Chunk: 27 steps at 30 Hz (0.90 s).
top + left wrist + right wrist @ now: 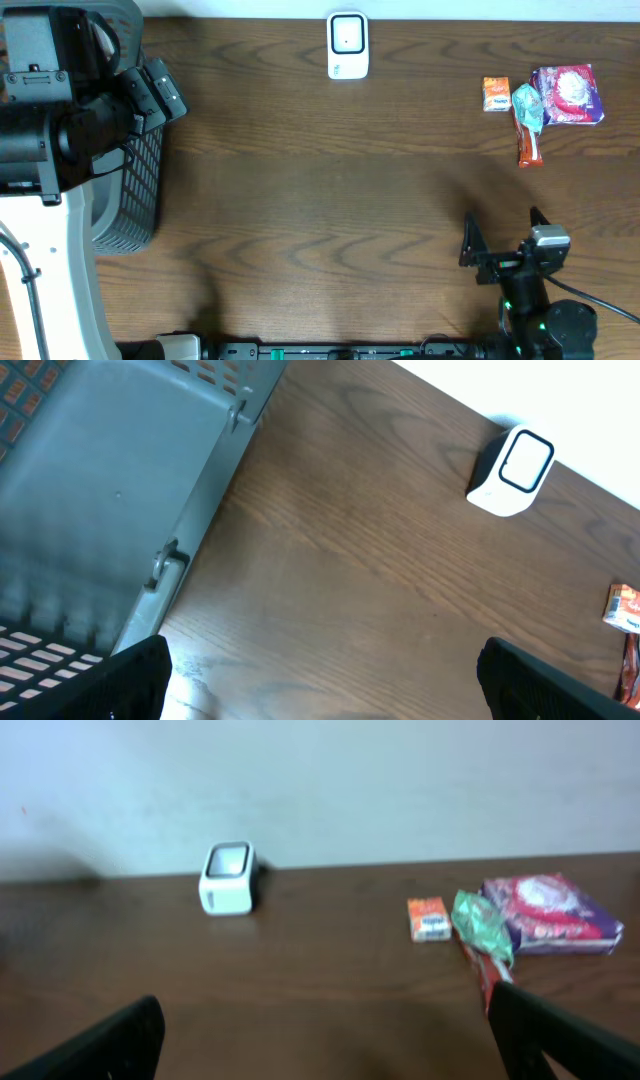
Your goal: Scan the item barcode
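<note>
The white barcode scanner (347,45) stands at the table's far edge, also seen as the scanner (510,470) and the scanner (228,877) in the wrist views. The items lie far right: a small orange box (496,94), a teal packet (527,105), a purple-pink packet (568,94) and a red bar (530,145). My left gripper (160,92) hangs open at the far left beside the basket, nothing between its fingers (323,680). My right gripper (503,232) stands open near the front edge, well short of the items, empty (325,1030).
A grey mesh basket (135,190) stands at the left edge, its wall (100,490) filling the left wrist view's upper left. Bare wood lies between the scanner and the right gripper.
</note>
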Each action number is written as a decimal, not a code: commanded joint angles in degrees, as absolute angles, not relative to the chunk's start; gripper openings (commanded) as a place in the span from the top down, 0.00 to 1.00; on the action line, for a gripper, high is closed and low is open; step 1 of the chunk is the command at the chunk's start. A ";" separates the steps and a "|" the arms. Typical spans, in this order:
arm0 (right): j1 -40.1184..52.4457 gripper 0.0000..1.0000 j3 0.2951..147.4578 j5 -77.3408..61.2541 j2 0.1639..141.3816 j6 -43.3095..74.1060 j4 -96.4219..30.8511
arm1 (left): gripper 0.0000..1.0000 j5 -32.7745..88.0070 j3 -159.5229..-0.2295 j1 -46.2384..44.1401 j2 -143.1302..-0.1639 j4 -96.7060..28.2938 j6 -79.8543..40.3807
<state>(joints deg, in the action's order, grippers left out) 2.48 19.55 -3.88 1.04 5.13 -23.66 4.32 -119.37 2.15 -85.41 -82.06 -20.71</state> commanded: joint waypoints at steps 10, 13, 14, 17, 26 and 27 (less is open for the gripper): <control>3.46 0.01 5.87 -1.63 0.30 3.53 -5.30 | 0.02 3.81 -119.07 2.35 -85.62 -82.06 -19.97; 3.46 0.01 3.07 -1.61 0.27 3.53 -1.69 | 0.02 3.81 -119.07 2.35 -85.62 -82.06 -19.97; 3.46 0.01 2.22 -1.58 0.27 3.53 -0.47 | 0.02 3.81 -119.07 2.35 -85.62 -82.04 -19.97; 3.46 0.01 0.23 -0.86 0.27 3.55 1.85 | 0.02 3.81 -119.07 2.35 -85.62 -82.06 -19.97; 3.68 0.01 0.32 4.38 0.27 2.28 -4.08 | 0.02 3.81 -119.07 2.35 -85.62 -82.04 -19.97; 3.31 0.01 0.32 2.85 0.27 0.56 -4.16 | 0.02 3.81 -119.07 2.35 -85.62 -82.04 -19.97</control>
